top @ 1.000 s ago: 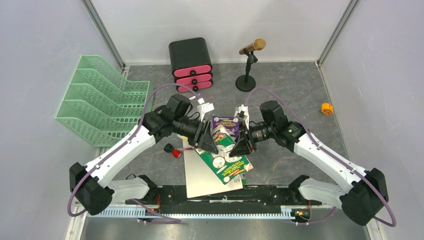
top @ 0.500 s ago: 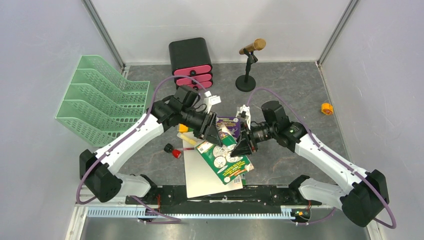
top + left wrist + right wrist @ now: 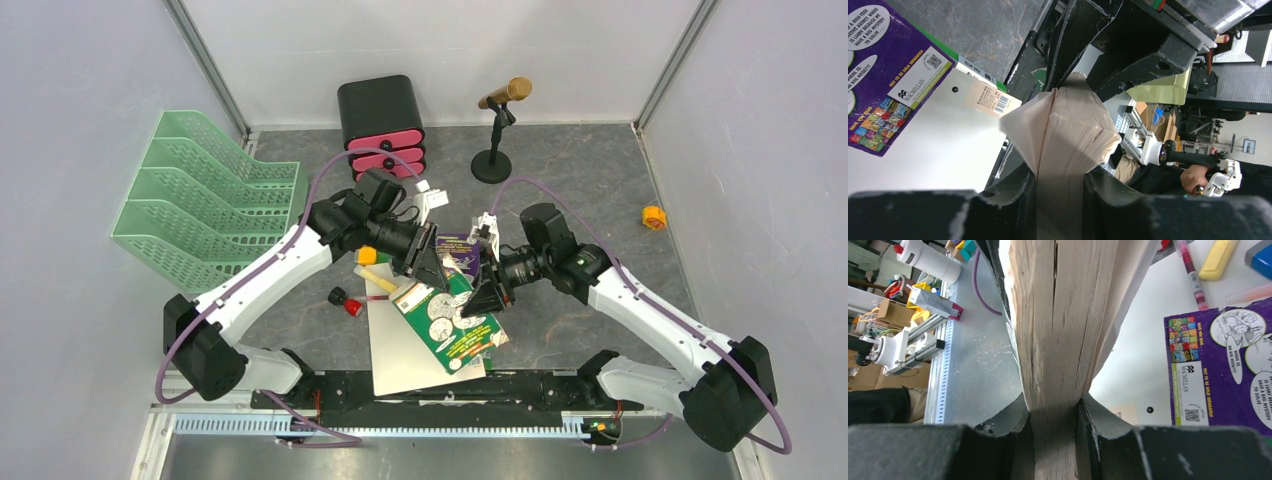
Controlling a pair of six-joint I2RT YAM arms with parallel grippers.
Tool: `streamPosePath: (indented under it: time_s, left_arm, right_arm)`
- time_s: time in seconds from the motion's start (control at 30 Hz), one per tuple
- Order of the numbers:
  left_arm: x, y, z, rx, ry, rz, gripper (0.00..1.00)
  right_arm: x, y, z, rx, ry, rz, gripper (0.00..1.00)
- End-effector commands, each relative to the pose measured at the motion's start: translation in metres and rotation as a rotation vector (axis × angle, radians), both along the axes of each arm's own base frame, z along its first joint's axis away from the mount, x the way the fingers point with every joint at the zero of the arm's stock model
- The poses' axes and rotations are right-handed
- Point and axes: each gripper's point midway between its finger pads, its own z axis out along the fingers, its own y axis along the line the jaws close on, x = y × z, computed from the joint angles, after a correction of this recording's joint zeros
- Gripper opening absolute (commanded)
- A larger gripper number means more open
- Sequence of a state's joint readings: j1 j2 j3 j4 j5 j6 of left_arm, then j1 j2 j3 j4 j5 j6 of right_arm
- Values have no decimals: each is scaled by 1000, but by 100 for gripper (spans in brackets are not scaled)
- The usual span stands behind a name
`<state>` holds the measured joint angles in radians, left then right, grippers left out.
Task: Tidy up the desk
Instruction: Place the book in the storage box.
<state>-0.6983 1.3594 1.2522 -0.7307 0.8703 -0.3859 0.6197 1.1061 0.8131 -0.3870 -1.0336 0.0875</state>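
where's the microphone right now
In the top view, the microphone on its stand stands at the far edge of the desk, slightly right of centre, just right of the black drawer box.

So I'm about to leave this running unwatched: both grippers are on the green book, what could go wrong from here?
1. The left gripper seems to pinch the whole thickness of the book; the pages could crease, tear or slip out.
2. The right gripper clamps the book from the opposite side; if the arms move unevenly, it may twist or splay open.
3. If dropped, it would likely land on the white board below.
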Motion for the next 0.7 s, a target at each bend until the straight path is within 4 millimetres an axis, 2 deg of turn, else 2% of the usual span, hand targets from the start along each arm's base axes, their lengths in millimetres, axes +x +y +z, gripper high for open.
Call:
streamPosePath:
  time_s: [0.0,0.07,0.13,0.3,0.53,0.6,0.67]
  left_arm:
    - [-4,-17,66,-241,-130,-82,19]
    - [-5,-16,62,-229,-122,-74,3]
    - [-2,-14,58,-218,-135,-47,2]
    - [9,-10,58,-209,-217,50,2]
    - [22,5,53,-170,-317,193,2]
    - [26,11,51,-157,-336,243,2]
    - [31,17,51,-150,-362,305,2]
  right_arm:
    - [-4,4,-1,-7,-16,28,3]
    - [-2,5,-3,-15,-14,23,8]
    - [4,5,-3,-35,-33,-2,15]
    - [31,1,-6,-102,-123,-136,52]
    - [71,-17,-1,-197,-236,-366,91]
    - [83,-26,2,-219,-258,-433,98]
    - [91,-32,8,-224,-278,-477,98]
